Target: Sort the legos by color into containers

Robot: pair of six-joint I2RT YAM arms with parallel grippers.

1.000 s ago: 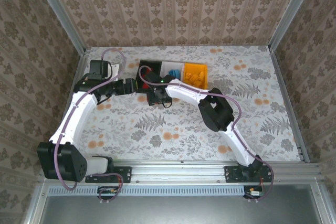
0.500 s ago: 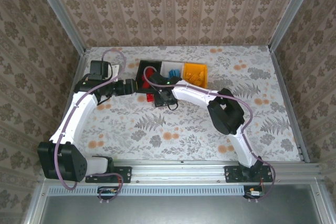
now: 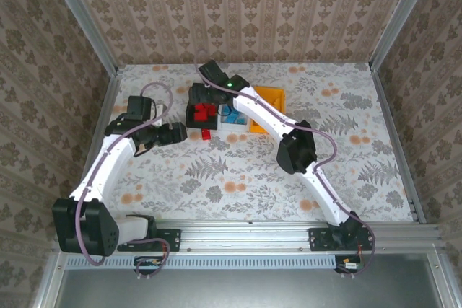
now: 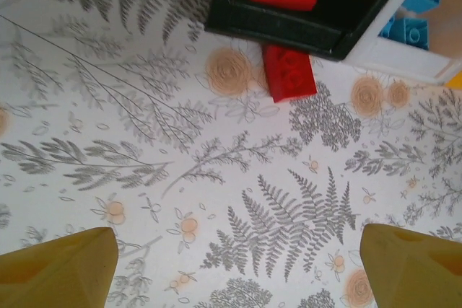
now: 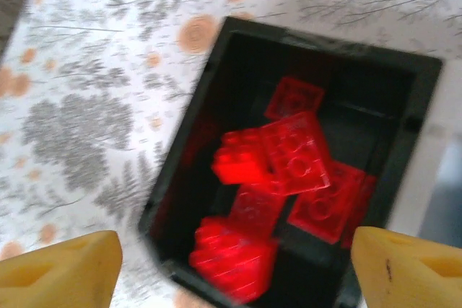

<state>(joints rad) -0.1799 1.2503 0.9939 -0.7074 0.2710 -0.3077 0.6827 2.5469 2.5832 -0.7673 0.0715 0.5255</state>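
Newly swung over the black bin (image 5: 426,70), right gripper (image 5: 234,265) gapes empty, left gripper (image 4: 231,265) open and empty over the table; we may fumble the wall-hugging red brick (image 4: 289,73).

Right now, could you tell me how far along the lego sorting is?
Nearly done. Red legos lie in the black bin, blue ones in the white bin; the orange bin is partly hidden by the right arm. Nothing is in hand: the left claw and right claw are open and empty. Left: one red brick on the table beside the black bin.
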